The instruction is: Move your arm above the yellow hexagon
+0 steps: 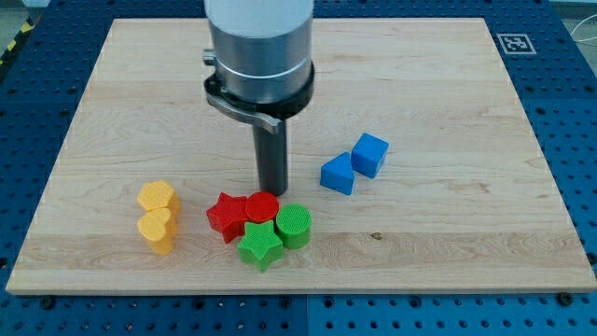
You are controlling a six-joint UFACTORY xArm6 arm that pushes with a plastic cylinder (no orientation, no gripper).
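My tip (272,190) is the lower end of a dark rod near the middle of the board. It stands just above the red round block (262,206) and close to the red star (227,216). The yellow hexagon (157,197) lies well to the tip's left, at the view's lower left. A yellow heart-shaped block (158,230) sits directly below it, touching it. The tip is apart from both yellow blocks.
A green round block (294,225) and a green star (259,245) sit below the red blocks in one cluster. Two blue blocks (338,174) (370,154) lie to the tip's right. The wooden board (448,233) rests on a blue perforated table.
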